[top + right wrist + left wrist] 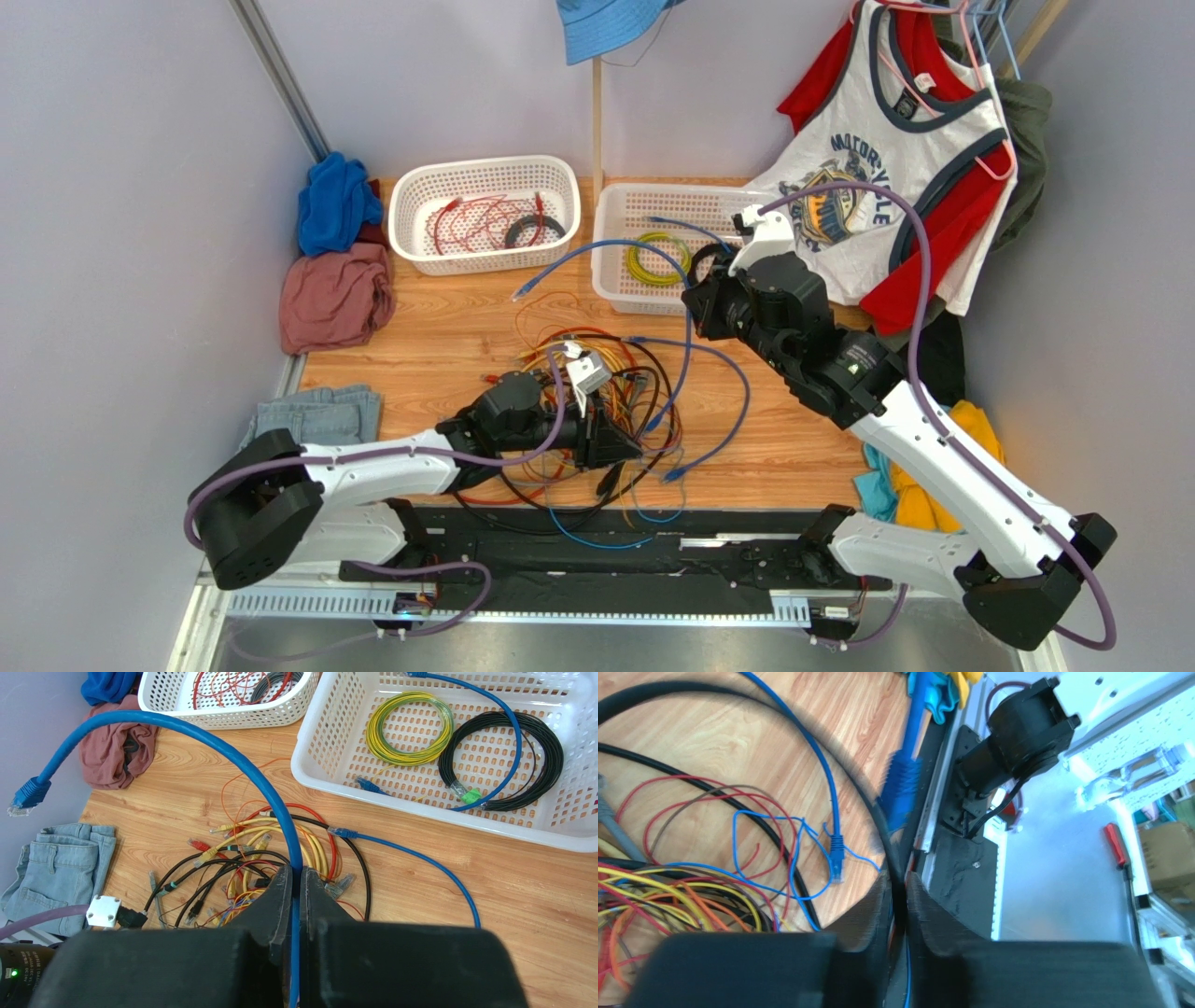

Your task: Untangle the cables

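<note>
At mid-tabletop (463, 336), tangled cables (603, 406) — left end effector (898, 889) pinching a black cable (887, 855), right end effector (296, 882) clamped on a blue cable (161, 719). Risk — knots tightening if pulled hard.

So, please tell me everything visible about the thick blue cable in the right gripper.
The blue cable is a thick, smooth cord, plastic by its look. The right gripper has its jaws shut on it. From there it rises in an arch to the left and ends in a blue plug that seems to hang in the air.
</note>
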Available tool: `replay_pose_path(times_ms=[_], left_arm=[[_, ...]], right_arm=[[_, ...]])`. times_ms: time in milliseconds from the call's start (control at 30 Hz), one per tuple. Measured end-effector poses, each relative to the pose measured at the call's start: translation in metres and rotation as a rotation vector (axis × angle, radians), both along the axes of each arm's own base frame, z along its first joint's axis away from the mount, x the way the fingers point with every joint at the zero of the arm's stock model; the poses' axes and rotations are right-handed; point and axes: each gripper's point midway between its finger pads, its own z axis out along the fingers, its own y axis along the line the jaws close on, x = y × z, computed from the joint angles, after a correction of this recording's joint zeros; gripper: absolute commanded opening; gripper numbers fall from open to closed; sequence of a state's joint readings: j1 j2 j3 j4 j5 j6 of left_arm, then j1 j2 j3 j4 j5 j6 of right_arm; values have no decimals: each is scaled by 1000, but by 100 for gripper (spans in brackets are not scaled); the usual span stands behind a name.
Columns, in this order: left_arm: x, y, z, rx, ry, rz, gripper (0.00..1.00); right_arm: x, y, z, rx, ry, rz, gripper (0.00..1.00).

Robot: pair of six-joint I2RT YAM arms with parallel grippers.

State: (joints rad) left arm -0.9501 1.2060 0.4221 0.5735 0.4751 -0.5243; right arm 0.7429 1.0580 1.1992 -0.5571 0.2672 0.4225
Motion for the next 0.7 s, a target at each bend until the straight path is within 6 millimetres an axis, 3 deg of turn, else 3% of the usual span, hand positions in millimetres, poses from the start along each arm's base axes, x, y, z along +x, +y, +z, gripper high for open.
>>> replay_pose_path(times_ms=[33, 233, 367, 567, 633, 700], left_arm=[[0, 0, -1, 3, 1, -2, 0], [1, 8, 8, 6, -30, 26, 0], [8, 26, 42, -29, -109, 123, 0], [28, 65, 118, -127, -241, 346, 0], [38, 75, 130, -124, -249, 426, 0], [49, 83, 128, -89, -231, 507, 0]], right_arm=[[0, 0, 1, 2, -2, 0, 0], [-3, -4, 8, 14, -19, -2, 0], [-3, -6, 3, 7, -17, -11, 0], [-1, -7, -24, -38, 25, -24, 0], [0, -9, -29, -51, 31, -36, 0], [3, -13, -30, -57, 25, -59, 0]])
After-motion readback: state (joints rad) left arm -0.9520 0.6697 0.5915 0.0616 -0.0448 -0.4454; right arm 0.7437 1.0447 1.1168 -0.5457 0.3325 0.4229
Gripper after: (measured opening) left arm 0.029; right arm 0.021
